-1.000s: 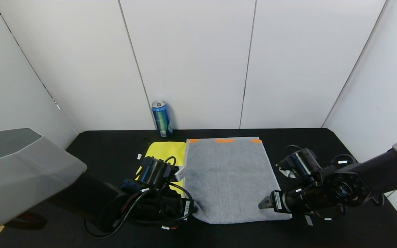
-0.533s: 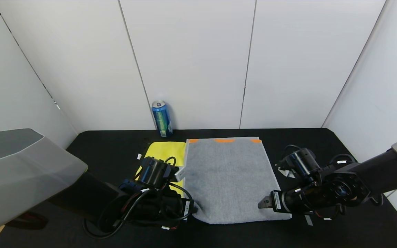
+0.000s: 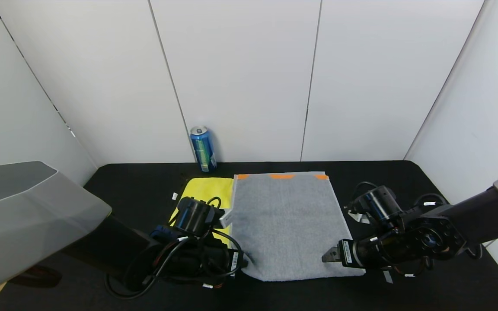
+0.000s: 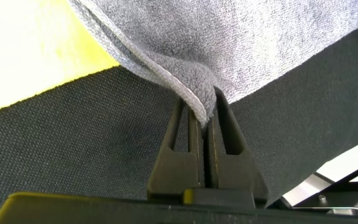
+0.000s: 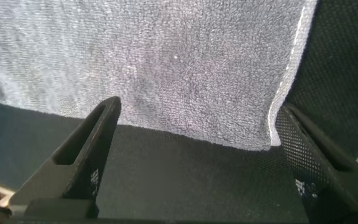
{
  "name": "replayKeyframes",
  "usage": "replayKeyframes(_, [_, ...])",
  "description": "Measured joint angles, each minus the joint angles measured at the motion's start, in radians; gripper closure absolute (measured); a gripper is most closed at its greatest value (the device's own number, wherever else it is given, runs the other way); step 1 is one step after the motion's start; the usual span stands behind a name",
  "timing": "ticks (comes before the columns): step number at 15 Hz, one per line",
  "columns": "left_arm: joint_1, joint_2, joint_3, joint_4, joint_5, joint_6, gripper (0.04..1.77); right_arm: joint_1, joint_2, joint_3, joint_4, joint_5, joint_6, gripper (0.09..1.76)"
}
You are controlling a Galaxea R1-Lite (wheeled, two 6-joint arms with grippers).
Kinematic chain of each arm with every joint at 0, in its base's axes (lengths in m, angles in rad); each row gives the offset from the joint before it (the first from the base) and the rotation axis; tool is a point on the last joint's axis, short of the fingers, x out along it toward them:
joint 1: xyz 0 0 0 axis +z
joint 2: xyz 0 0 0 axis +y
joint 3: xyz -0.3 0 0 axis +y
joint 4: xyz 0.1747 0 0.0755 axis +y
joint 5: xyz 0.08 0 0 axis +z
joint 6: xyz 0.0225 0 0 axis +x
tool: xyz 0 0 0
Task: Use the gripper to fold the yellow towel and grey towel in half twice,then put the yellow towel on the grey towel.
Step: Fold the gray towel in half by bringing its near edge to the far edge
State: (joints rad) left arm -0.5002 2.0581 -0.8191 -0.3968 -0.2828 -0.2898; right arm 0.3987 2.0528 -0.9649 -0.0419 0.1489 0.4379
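Grey towel (image 3: 287, 224): spread flat on the black table (image 3: 404, 181), long axis running away from the robot, orange patches along the far short edge, lighter hems down the sides.
Yellow towel (image 3: 208, 190): lies to the left of the grey towel; its right part is tucked under the grey towel's left edge, and the left arm hides its near part.
Left pincer (image 4: 205, 134): pressed together on the near-left corner of the grey towel; the wrist view shows the hem bunched between its two dark fingers, lifted just clear of the table.
Right pincer (image 5: 201, 146): spread wide at the near-right corner, one finger on either side of that corner; it is not pinching anything yet.
Key relation: the towel stretches away from both pincers, each at one near corner, so a first fold would likely carry the near edge toward the far, orange-patched edge.
Judgement: the right side probably has to close on its corner before any lift.
Texture: thick looped terry, soft and limp, likely to sag between the two grips.
Blue can (image 3: 203, 149): upright by the back wall, well apart.
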Motion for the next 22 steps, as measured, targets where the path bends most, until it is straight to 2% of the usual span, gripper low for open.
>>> replayKeyframes(3, [0.000, 0.002, 0.000, 0.000, 0.000, 0.000, 1.67, -0.016, -0.013, 0.004, 0.000, 0.064, 0.000, 0.14])
replayKeyframes(5, [0.000, 0.003, 0.000, 0.000, 0.000, 0.000, 1.67, -0.021, -0.019, 0.007, 0.001, 0.068, 0.000, 0.14])
replayKeyframes(9, [0.000, 0.006, -0.001, 0.000, 0.000, 0.000, 1.67, -0.022, -0.023, 0.011, -0.001, 0.068, -0.004, 0.78])
replayKeyframes(12, [0.000, 0.006, -0.001, 0.000, 0.000, 0.000, 1.67, -0.021, -0.024, 0.012, -0.001, 0.068, -0.005, 1.09])
replayKeyframes(13, [0.000, 0.007, -0.001, 0.000, 0.000, 0.000, 1.67, -0.019, -0.024, 0.012, -0.002, 0.067, -0.006, 1.54])
replayKeyframes(14, [0.000, 0.007, -0.001, 0.000, 0.000, 0.000, 1.67, -0.019, -0.024, 0.012, -0.003, 0.067, -0.006, 1.71])
replayKeyframes(22, [0.005, -0.008, 0.003, 0.001, 0.006, 0.000, 1.67, -0.022, -0.030, 0.017, 0.001, 0.063, -0.007, 1.71])
